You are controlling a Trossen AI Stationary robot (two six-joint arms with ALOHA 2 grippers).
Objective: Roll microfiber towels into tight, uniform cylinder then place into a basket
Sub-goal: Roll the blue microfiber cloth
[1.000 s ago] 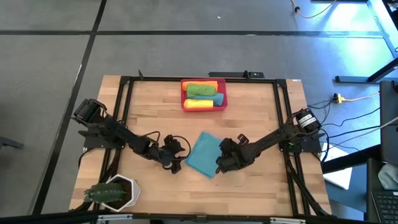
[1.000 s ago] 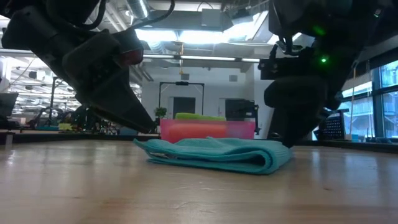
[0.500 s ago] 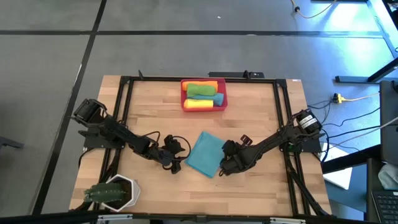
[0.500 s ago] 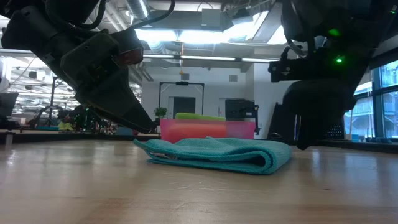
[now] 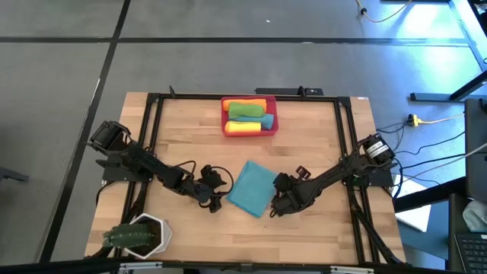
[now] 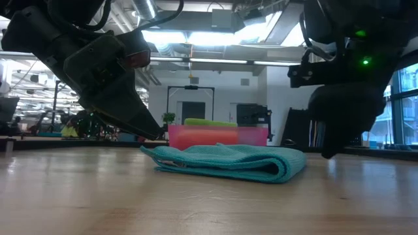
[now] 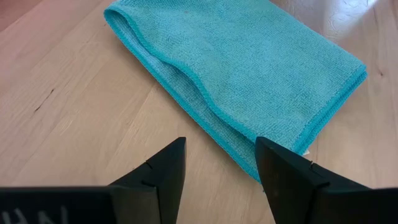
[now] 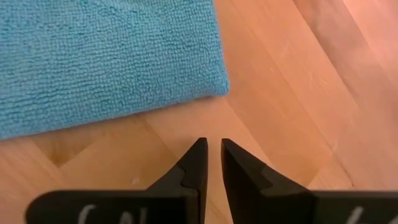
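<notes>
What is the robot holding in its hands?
Nothing. The left hand is open beside the blue towel; the right hand is nearly closed, empty, off its corner.

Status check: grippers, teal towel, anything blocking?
Left gripper open, empty, beside the teal towel. Right gripper nearly shut, empty, just off the towel's corner. Towel folded flat, unrolled. Basket holds four rolls. Nothing in the way.

A folded towel (image 5: pixel 252 188) lies mid-counter (image 5: pixel 319 137); the basket (image 5: pixel 225 114) of rolled towels (image 5: pixel 249 111) sits at the far edge
</notes>
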